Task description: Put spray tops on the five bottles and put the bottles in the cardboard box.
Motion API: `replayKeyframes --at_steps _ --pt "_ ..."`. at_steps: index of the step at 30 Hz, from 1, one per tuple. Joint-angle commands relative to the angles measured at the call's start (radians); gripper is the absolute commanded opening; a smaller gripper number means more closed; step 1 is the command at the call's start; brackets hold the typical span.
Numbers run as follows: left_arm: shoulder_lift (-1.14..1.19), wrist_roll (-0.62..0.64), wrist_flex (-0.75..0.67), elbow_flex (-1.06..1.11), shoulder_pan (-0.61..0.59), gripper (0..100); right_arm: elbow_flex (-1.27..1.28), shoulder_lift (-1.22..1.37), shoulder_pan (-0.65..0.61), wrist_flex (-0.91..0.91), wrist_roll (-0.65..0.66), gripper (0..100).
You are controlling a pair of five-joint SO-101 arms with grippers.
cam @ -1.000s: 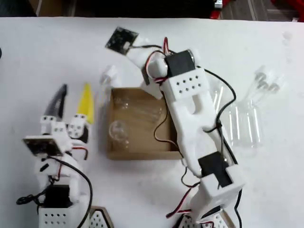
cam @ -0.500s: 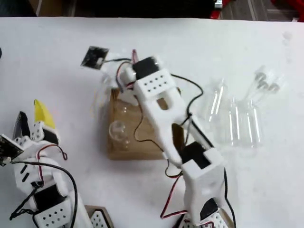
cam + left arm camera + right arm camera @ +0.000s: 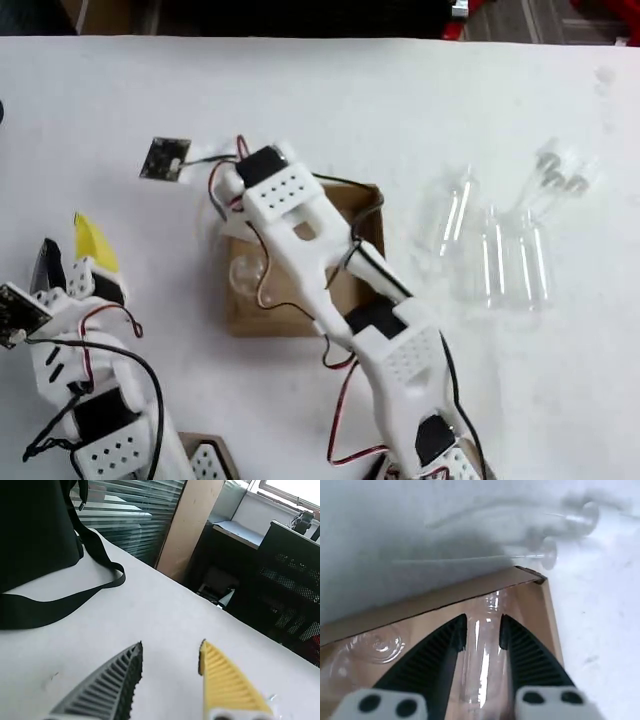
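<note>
From where I stood, the right arm (image 3: 300, 240) reached across the cardboard box (image 3: 255, 322), which sat near the middle of the white table (image 3: 400, 100). Its wrist was over the box's far left corner. The right tool (image 3: 482, 620) pointed down into the box with its two black fingers (image 3: 440, 655) drawn narrow. A clear bottle (image 3: 480, 672) sat between them, pinched along its sides and lying lengthwise on the cardboard floor. I could see no spray top on its neck. A second bottle (image 3: 245, 275) lay in the box nearer the left wall, its round base turned upward.

Just past the box's wall, two spray tops (image 3: 547, 555) with long thin dip tubes lay on the table. Well off to the right of the box, three loose bottles (image 3: 500, 265) lay side by side, uncapped as far as I could tell. A small cluster of further spray tops (image 3: 560, 172) sat just beyond them.

The left arm (image 3: 90, 340) was at the near left of the table, well apart from the box. The left tool (image 3: 170, 647) held nothing. Its grey finger (image 3: 112, 685) and yellow finger (image 3: 225, 685) were spread wide above bare table. Farther off, a black strap (image 3: 75, 597) trailed from a black bag (image 3: 30, 525).
</note>
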Motion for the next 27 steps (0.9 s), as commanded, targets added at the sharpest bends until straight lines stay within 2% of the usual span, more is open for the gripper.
replayKeyframes --at_steps 1,27 --pt "-0.008 0.015 -0.021 -0.003 -0.008 18 -0.041 0.007 -0.005 -0.021 0.012 12.3" --pt "-0.008 0.011 -0.021 -0.003 -0.008 18 -0.041 0.090 0.028 -0.082 0.021 14.0"
